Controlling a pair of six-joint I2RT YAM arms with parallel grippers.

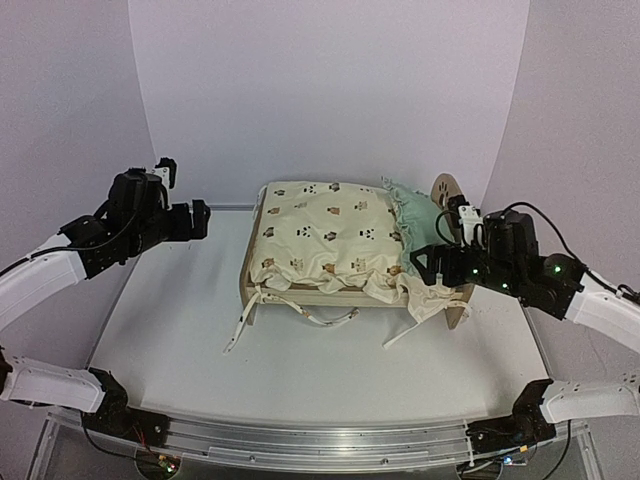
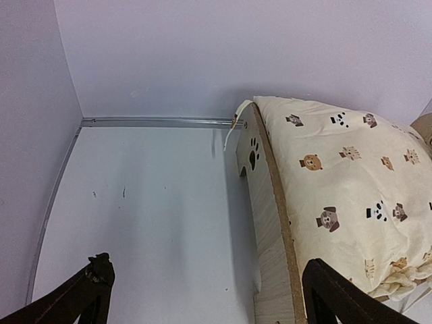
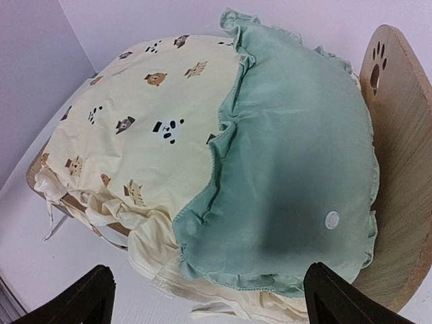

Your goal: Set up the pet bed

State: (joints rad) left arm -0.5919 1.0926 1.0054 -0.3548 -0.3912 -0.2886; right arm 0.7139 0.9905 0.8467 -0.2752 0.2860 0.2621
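Note:
The light-wood pet bed frame [image 1: 300, 296] stands mid-table with its rounded paw-print headboard [image 1: 447, 190] at the right. The cream animal-print cushion [image 1: 325, 235] lies on it, tie strings [image 1: 322, 319] hanging over the near side. The mint green ruffled pillow [image 1: 412, 222] rests at the headboard end, on the cushion [image 3: 135, 121]; it fills the right wrist view [image 3: 297, 175]. My right gripper [image 1: 428, 266] is open, empty, just above the pillow's near edge. My left gripper [image 1: 200, 220] is open, empty, left of the bed's footboard [image 2: 260, 202].
White table [image 1: 180, 330] with a metal strip along the back wall [image 2: 155, 122]. White backdrop walls close in at left, back and right. Loose strings trail onto the table in front of the bed [image 1: 240, 325].

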